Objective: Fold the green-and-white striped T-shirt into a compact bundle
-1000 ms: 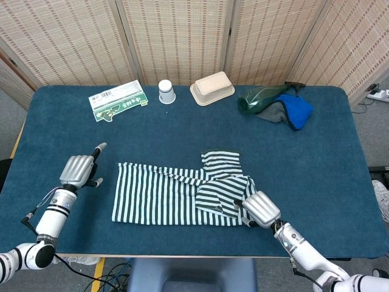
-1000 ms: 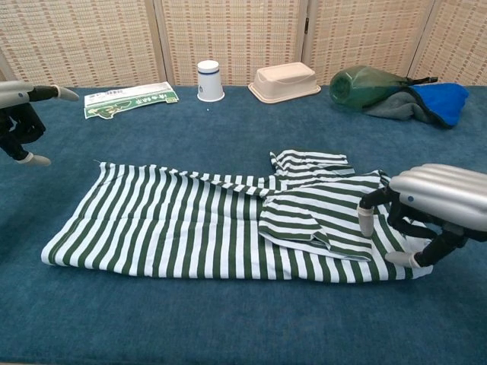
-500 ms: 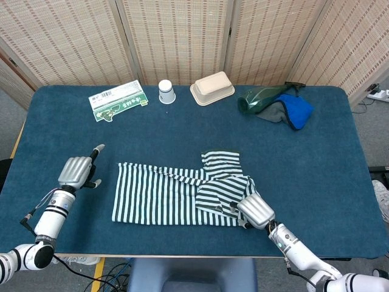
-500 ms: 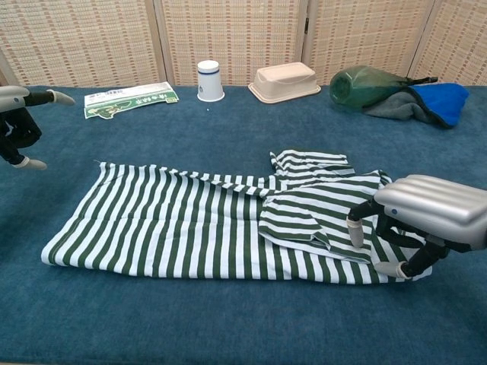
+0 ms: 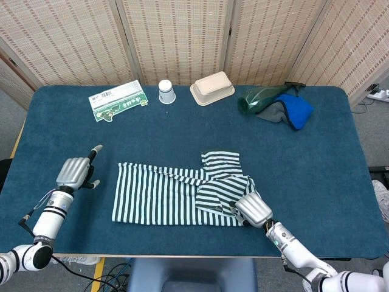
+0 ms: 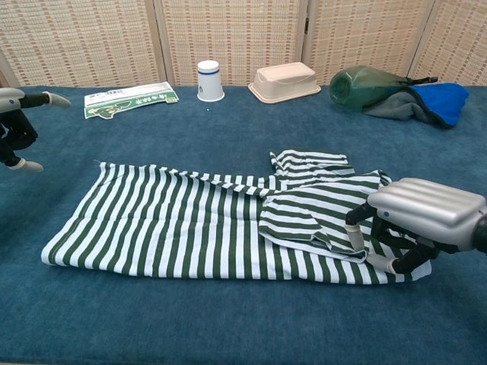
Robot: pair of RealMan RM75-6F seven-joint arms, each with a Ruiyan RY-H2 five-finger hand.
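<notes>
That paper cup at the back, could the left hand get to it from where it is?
Probably yes, though it is a long way. The left hand sits beside the striped shirt holding nothing, and only bare table lies between it and the paper cup. Whether the arm stretches that far I cannot tell.

the t-shirt (image 6: 190, 224) is soft, matt striped cloth, creased where it overlaps. the table (image 5: 340, 164) wears a matt, slightly fuzzy blue cloth cover. both the right hand (image 6: 415, 220) and left hand (image 5: 76, 172) have smooth, satiny silver shells. the cup (image 6: 209, 80) looks like paper, the tray (image 6: 287, 81) matt and beige, the bottle (image 6: 369, 82) glossy green plastic, the screens (image 5: 182, 36) coarse woven.
</notes>
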